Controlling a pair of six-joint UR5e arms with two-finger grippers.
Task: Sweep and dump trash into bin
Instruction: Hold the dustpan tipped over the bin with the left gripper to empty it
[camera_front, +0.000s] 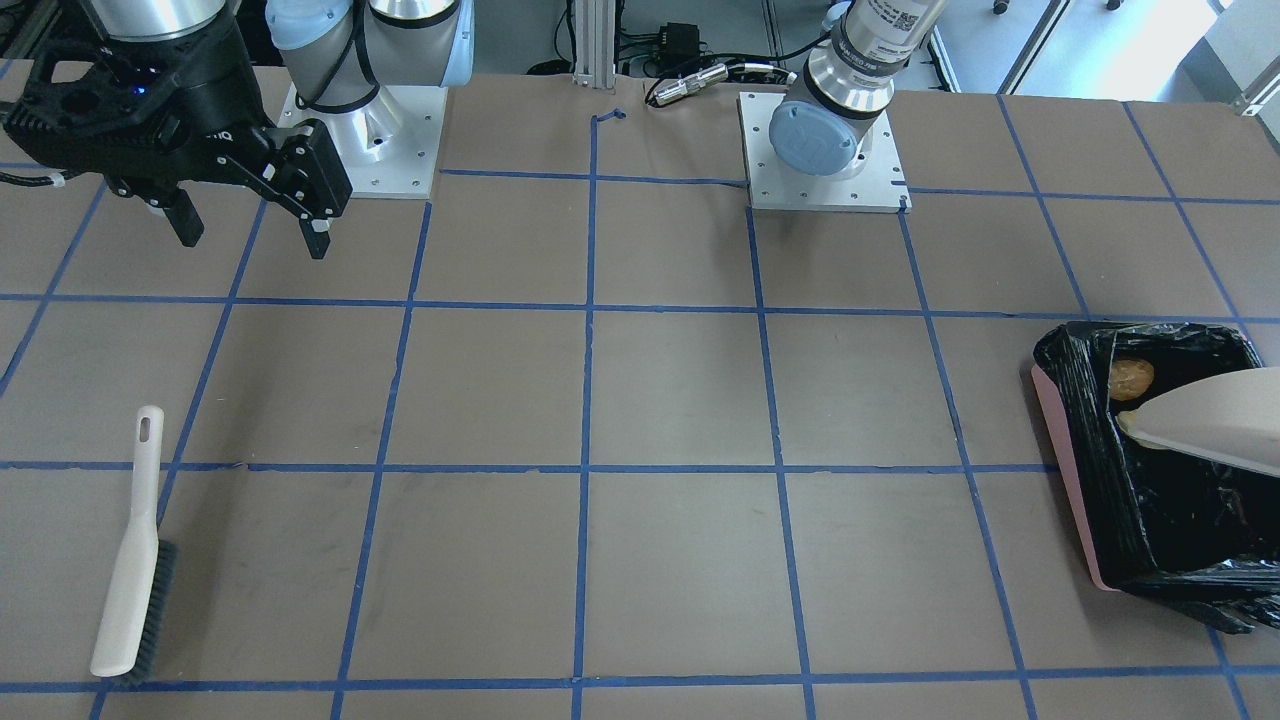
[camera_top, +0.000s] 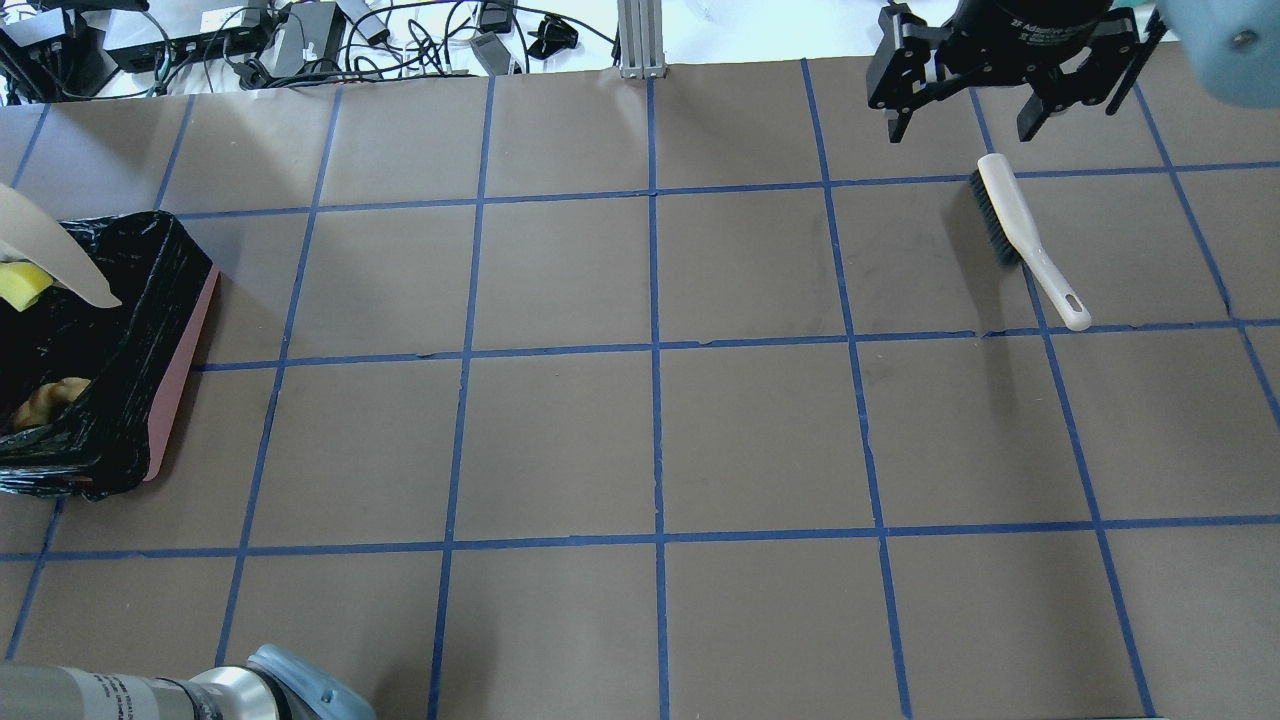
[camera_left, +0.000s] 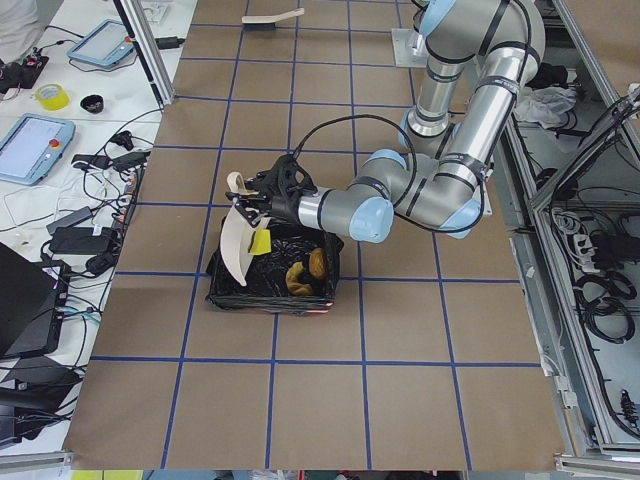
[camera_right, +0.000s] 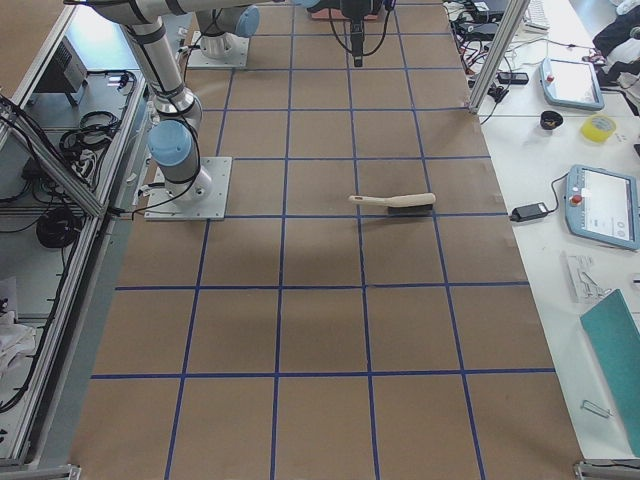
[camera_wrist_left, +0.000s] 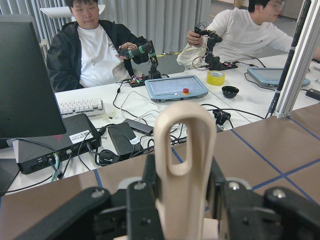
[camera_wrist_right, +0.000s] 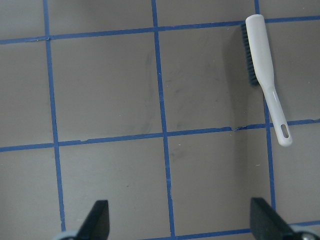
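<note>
You're mid-dump: your left fingers (camera_wrist_left: 216, 176) grip the dustpan (camera_front: 1215, 420) by its handle, tipping it over the bin (camera_front: 1075, 350) at the surface's (camera_front: 680, 400) left edge, potato piece (camera_front: 1131, 378) already inside, sponge (camera_top: 22, 283) at the lip, so tilt steeper; your right fingers (camera_front: 185, 218) hang spread near the brush (camera_front: 130, 560).

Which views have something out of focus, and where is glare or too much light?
Left wrist view: the dustpan handle and the left gripper holding it are soft, the desks behind are sharp. Right wrist view: the right gripper shows blurred fingertips, but the brush is sharp. Overhead view: the black bag in the bin shows white glints; the strip beyond the table is washed out.
</note>
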